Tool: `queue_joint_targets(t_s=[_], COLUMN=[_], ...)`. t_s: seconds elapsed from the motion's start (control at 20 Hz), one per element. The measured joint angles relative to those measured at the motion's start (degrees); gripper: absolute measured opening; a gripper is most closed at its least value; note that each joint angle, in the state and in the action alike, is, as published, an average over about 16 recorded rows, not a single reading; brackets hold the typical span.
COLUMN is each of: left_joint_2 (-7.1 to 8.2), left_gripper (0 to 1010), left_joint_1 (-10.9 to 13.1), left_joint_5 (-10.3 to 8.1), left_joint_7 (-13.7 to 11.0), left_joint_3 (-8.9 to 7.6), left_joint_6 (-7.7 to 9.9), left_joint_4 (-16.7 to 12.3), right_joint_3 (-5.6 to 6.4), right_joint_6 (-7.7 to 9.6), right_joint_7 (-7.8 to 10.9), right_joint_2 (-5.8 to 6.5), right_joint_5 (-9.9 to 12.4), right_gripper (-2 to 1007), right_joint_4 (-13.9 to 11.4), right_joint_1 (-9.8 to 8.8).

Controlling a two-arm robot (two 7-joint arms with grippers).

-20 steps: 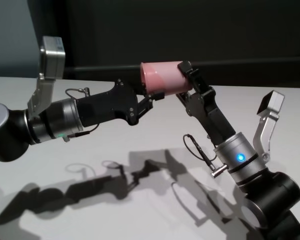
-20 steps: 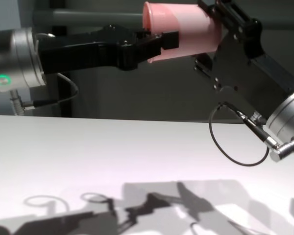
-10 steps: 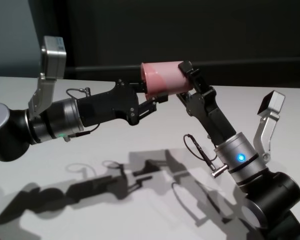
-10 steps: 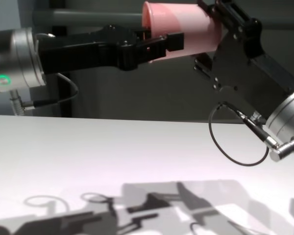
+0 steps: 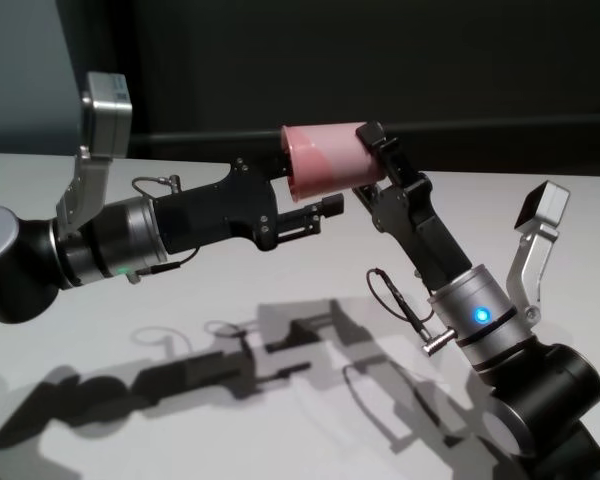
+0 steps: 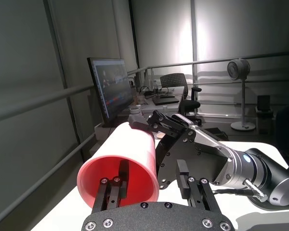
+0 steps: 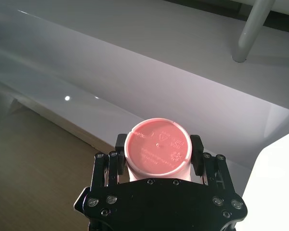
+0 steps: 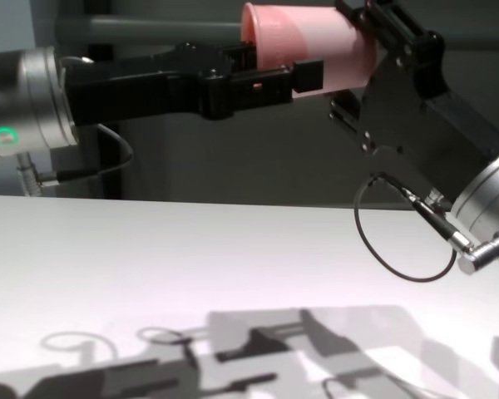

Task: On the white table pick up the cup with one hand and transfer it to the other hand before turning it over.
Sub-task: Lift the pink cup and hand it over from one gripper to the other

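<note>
The pink cup (image 5: 325, 160) lies sideways in mid-air above the white table (image 5: 280, 400), its rim toward my left arm. My right gripper (image 5: 366, 160), on the silver wrist with the looping cable, is shut on the cup's base end; its fingers (image 7: 196, 147) flank the cup's bottom (image 7: 156, 147). My left gripper (image 5: 310, 190), on the arm with the green ring, stands open at the rim. In the left wrist view one finger (image 6: 123, 173) is inside the cup (image 6: 130, 149) and the other (image 6: 183, 175) is outside, clear of the wall.
Both arms meet high over the table (image 8: 150, 266), throwing dark shadows onto it. A dark wall runs behind the table's far edge. The thin black cable (image 8: 382, 249) hangs in a loop below the right wrist.
My left gripper's jaws have spread apart and let go of the cup's rim. The cup and the right gripper have stayed in place.
</note>
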Motion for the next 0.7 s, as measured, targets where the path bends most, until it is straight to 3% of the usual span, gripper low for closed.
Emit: queue_joint_targets(t_s=[0.4, 0.7], left_joint_2=[0.0, 0.01], left_gripper=[857, 967], left_joint_1=[0.0, 0.0], left_joint_5=[0.0, 0.03], left_joint_7=[0.0, 0.0], left_joint_3=[0.0, 0.0], left_joint_6=[0.0, -0.01], left_joint_4=[0.0, 0.0], right_joint_3=[0.0, 0.0], right_joint_6=[0.0, 0.0], right_joint_7=[0.0, 0.0], right_joint_2=[0.0, 0.0], right_joint_5=[0.0, 0.0], right_gripper=[760, 760], right_joint_4=[0.0, 0.0], right_joint_1=[0.0, 0.0])
